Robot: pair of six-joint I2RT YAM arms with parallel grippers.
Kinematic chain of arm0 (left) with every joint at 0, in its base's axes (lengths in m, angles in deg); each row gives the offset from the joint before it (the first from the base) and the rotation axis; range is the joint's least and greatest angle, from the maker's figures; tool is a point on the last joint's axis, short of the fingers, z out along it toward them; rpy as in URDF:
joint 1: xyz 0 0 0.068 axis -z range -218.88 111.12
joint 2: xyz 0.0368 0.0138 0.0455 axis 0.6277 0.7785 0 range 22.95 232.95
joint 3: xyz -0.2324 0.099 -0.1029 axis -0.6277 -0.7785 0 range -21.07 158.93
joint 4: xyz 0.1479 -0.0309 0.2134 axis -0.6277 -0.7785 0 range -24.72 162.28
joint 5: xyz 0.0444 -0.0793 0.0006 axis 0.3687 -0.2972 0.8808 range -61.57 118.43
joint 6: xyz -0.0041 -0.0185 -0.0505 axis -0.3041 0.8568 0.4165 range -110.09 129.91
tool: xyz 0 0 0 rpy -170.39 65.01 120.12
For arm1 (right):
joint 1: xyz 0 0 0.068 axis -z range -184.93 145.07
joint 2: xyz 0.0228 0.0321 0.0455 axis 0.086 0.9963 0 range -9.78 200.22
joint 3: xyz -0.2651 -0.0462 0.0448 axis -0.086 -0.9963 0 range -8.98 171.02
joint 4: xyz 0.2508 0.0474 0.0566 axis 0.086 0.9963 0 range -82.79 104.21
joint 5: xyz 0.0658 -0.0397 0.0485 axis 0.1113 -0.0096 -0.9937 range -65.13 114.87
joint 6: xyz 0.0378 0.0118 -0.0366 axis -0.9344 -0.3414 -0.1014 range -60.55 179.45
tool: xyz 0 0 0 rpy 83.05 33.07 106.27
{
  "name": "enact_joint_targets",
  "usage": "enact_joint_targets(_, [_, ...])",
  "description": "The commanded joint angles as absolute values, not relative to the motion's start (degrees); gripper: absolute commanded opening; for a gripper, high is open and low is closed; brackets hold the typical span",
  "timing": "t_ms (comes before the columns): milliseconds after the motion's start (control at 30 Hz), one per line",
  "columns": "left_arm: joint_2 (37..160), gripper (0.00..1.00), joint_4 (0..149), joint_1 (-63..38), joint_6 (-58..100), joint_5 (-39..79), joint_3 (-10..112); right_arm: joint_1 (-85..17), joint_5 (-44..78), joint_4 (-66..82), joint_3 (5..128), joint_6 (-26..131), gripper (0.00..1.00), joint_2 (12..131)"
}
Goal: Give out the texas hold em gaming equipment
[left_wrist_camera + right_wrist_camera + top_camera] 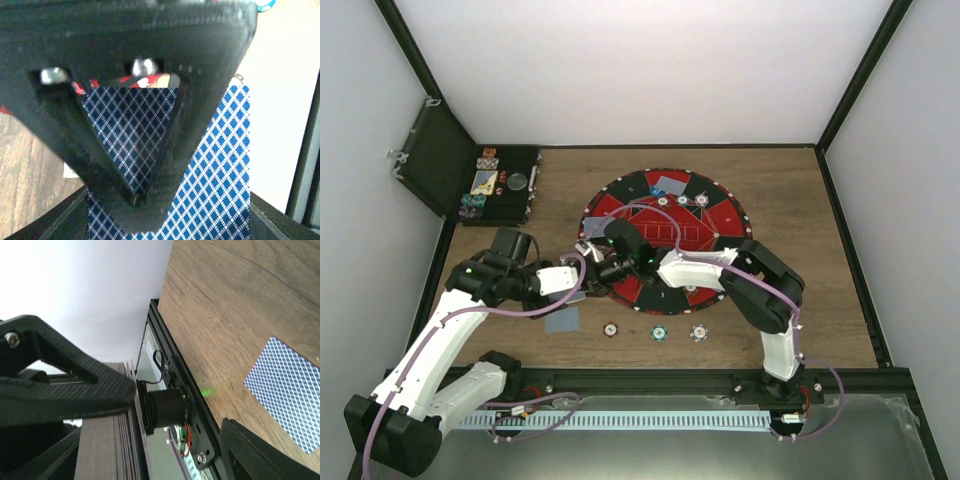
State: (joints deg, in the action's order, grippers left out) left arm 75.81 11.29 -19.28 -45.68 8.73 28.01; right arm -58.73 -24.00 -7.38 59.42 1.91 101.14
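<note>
From above, the left fingers point(578, 284) and right fingers point(600, 256) meet right at the near-left rim of the mat point(715, 215). One card point(562, 320) lies face down on the table point(820, 300) just off that same edge. Three chips point(659, 332) sit in a row along the mat's near side. More chips and a card rest on the mat's far part, and the open case point(500, 185) stands off to the mat's far left. It's tight here, and the two arms could knock together.

Left wrist now: the left fingers point(170, 165) are clamped on the deck point(220, 165), blue diamond backs showing. A hard tug from the other arm could fan the deck or drag it out.

Right wrist: the right fingers point(65, 390) stand apart with nothing held, and the deck's edge point(112, 445) is just beside the left one. Pinch too deep and several cards come off together; too shallow and the card slips free. The loose card point(285, 390) lies flat on the table beyond.
</note>
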Motion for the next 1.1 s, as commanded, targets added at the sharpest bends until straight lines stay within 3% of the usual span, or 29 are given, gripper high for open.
enact_joint_targets(0, [75.32,0.04,11.55,-19.19,-46.43,7.65,29.24,-56.95,-25.07,-8.23,54.1,2.9,0.64,97.92])
enact_joint_targets(67, [75.42,0.04,11.74,-19.19,-46.46,7.52,29.14,-56.14,-25.19,-8.06,52.28,3.67,0.61,96.78])
enact_joint_targets(233, [75.68,0.04,11.9,-19.17,-46.4,7.52,29.27,-54.62,-24.93,-6.85,50.04,4.63,0.41,94.62])
enact_joint_targets(433, [75.42,0.04,11.9,-19.23,-46.42,7.62,28.75,-54.22,-23.65,-4.05,50.3,6.11,0.28,91.72])
enact_joint_targets(600, [75.42,0.04,12.08,-19.23,-46.6,7.61,28.54,-53.72,-22.24,-0.99,50.04,7.41,0.04,89.01])
enact_joint_targets(1067, [75.51,0.04,12.13,-19.23,-46.75,7.58,28.32,-46.96,-23.16,3.97,47.67,10.71,0.01,82.54])
